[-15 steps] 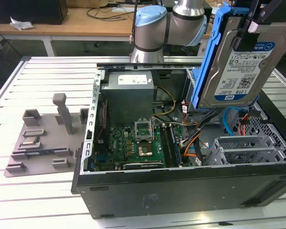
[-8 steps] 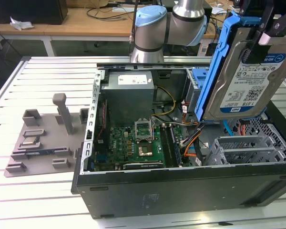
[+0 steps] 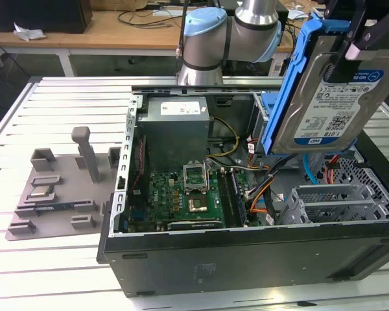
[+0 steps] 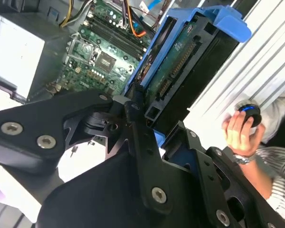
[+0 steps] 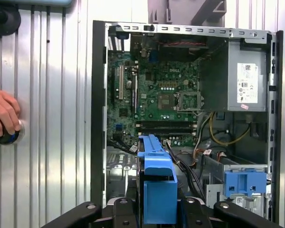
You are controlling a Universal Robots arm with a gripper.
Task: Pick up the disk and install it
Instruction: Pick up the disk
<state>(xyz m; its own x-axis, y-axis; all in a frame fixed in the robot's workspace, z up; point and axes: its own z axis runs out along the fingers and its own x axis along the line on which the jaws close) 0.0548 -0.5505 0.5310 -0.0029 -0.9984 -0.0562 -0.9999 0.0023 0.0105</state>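
Observation:
The disk, a silver drive with a white-and-blue label in a blue carrier bracket, hangs tilted, label facing out, above the open computer case's side at the exterior view's right. My gripper is shut on its upper part. In the second wrist view the disk shows edge-on, connector side visible, clamped between the black fingers. In the first wrist view the blue carrier sticks out from the gripper over the case's drive area.
Inside the case lie a green motherboard, a grey power-supply box, orange and yellow cables and a metal drive cage. A blue latch sits in the case. A grey fixture plate lies on the slatted table. A person's hand rests on a knob.

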